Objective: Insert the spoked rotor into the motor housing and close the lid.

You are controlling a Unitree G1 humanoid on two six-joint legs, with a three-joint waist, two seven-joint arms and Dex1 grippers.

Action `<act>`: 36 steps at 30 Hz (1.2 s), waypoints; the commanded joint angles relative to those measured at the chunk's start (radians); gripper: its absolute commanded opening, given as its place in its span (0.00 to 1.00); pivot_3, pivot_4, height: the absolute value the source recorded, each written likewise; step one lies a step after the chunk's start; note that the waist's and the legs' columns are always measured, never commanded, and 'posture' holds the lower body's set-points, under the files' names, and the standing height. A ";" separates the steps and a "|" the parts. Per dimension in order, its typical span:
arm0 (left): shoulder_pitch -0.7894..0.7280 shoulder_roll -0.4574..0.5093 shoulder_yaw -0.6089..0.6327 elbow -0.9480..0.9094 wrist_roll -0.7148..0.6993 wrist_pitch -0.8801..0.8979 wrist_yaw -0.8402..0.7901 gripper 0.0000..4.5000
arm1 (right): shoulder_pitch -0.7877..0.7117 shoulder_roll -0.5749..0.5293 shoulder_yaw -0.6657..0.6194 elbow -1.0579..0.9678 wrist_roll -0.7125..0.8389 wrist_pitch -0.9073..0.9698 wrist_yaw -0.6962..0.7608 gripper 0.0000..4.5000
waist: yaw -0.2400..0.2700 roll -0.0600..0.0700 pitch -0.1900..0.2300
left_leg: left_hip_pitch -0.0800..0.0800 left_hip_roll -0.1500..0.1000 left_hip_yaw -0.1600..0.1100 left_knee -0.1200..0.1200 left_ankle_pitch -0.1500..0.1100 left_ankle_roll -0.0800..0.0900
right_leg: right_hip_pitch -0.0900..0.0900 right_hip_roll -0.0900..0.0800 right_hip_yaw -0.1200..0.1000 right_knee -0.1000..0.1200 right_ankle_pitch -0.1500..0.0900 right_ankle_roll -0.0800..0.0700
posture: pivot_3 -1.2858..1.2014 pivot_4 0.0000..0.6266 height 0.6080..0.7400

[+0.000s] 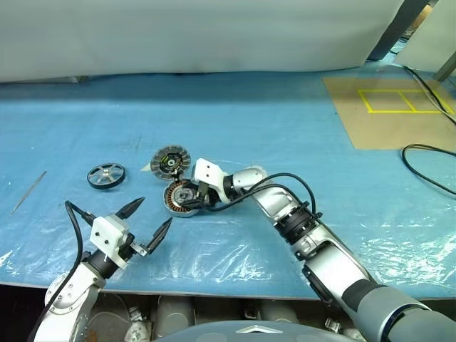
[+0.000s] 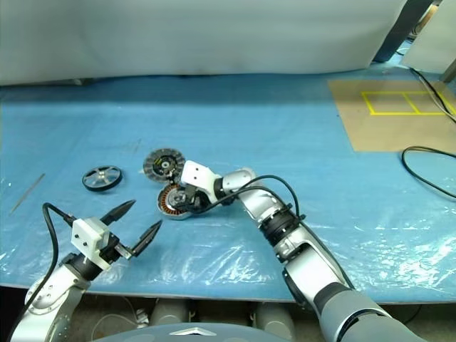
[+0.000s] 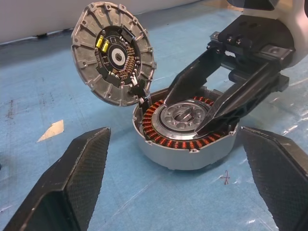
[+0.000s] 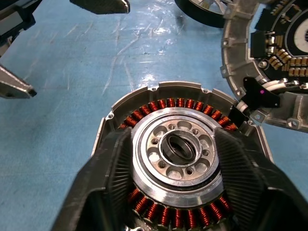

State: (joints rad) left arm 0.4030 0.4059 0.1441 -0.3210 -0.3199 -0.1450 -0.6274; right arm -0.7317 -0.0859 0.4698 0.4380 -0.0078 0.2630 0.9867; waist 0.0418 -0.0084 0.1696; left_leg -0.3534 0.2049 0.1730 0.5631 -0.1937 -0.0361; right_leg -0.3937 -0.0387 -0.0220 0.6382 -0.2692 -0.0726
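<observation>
The motor housing [image 1: 177, 203] lies on the blue sheet, with copper windings ringing its silver centre [image 4: 175, 149]. Its ribbed lid [image 3: 113, 53] stands swung back on the hinge, with the yellow-marked inner face showing. My right gripper [image 3: 192, 108] reaches down into the housing, open, one finger [image 4: 110, 183] on each side of the silver centre. The spoked rotor [image 1: 106, 175] lies flat to the left of the housing, apart from both grippers. My left gripper [image 1: 155, 211] hovers open just in front of the housing with nothing between its fingers.
A thin rod [image 1: 28, 191] lies near the left edge. A cardboard sheet with yellow tape [image 1: 399, 107] and a black cable [image 1: 427, 160] are at the far right. A small white scrap [image 3: 50, 131] lies beside the lid. The table's front edge [image 1: 214, 293] is close.
</observation>
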 commanded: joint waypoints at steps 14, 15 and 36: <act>-0.021 0.004 0.001 0.011 0.010 -0.012 -0.014 1.00 | -0.002 0.042 -0.064 -0.005 0.033 0.024 -0.026 0.08 | -0.001 0.000 0.000 | -0.001 0.000 0.000 0.000 0.000 0.000 | -0.001 0.000 0.000 0.000 0.000 0.000 | 0.52 0.24 1.00; -0.021 0.003 -0.001 0.010 0.012 -0.011 -0.013 1.00 | -0.003 0.045 -0.059 -0.001 0.027 0.024 -0.029 0.00 | 0.000 0.000 0.000 | -0.001 0.000 0.000 0.000 0.000 0.000 | -0.001 0.000 0.000 0.000 0.000 0.000 | 0.52 0.24 1.00; -0.044 0.009 0.004 0.050 0.021 -0.024 -0.026 1.00 | 0.003 0.014 0.066 -0.035 -0.069 -0.007 0.027 0.00 | -0.003 0.000 0.000 | 0.001 0.000 0.000 0.000 0.000 0.000 | 0.000 0.000 0.000 0.000 0.000 0.000 | 0.52 0.24 1.00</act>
State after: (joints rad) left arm 0.3596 0.4072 0.1428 -0.2601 -0.3022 -0.1492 -0.6497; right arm -0.7294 -0.0821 0.4986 0.4103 -0.0562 0.2626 1.0067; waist 0.0393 -0.0086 0.1695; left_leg -0.3525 0.2052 0.1731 0.5627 -0.1936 -0.0364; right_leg -0.3936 -0.0384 -0.0220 0.6384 -0.2693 -0.0729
